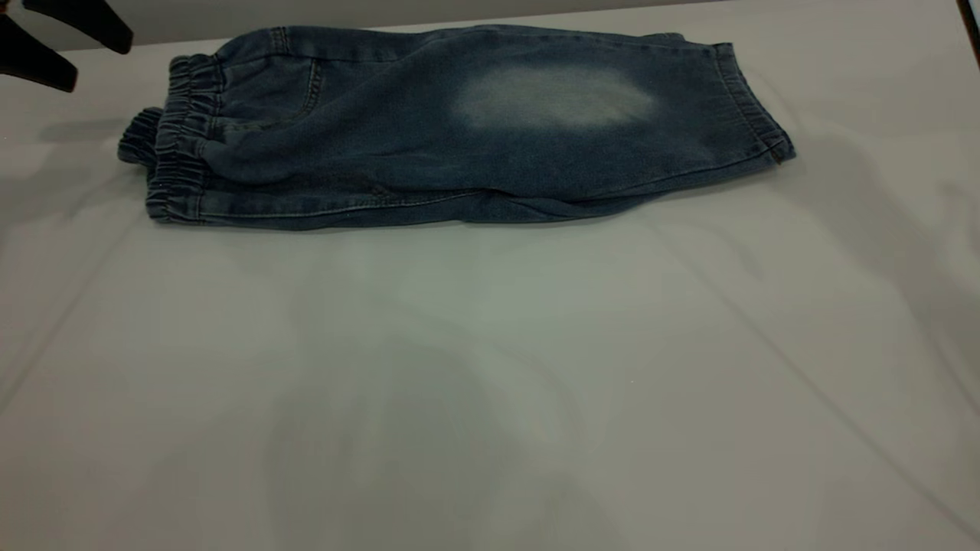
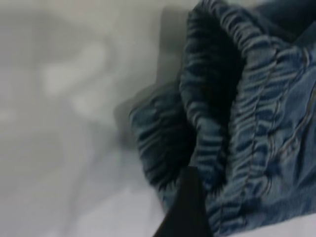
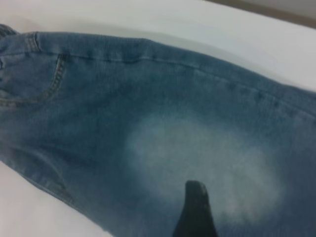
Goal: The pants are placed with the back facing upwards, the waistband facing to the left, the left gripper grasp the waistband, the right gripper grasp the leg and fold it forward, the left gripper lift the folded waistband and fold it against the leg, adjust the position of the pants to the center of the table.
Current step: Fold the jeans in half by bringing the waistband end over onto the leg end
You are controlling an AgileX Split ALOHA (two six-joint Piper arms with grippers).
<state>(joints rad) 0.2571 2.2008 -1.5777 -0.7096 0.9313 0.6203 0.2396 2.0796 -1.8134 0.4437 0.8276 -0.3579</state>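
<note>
The table [image 1: 490,383] is bare toward the camera; the pants [image 1: 459,130] lie folded lengthwise at its far side, waistband [image 1: 180,138] to the left. The left gripper [image 1: 65,50] hovers beside the waistband, fingers spread and holding nothing. The right gripper [image 3: 195,212] shows one fingertip above the faded patch [image 3: 197,163]; its state cannot be told.

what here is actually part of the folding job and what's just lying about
Part of the job:
- pants, folded lengthwise at the table's far side
- elastic waistband, at the left end
- leg cuff, at the right end
- left claw, open, beside the waistband
- right claw, above the pants

Just there:
- table; nothing else lies on it
</note>
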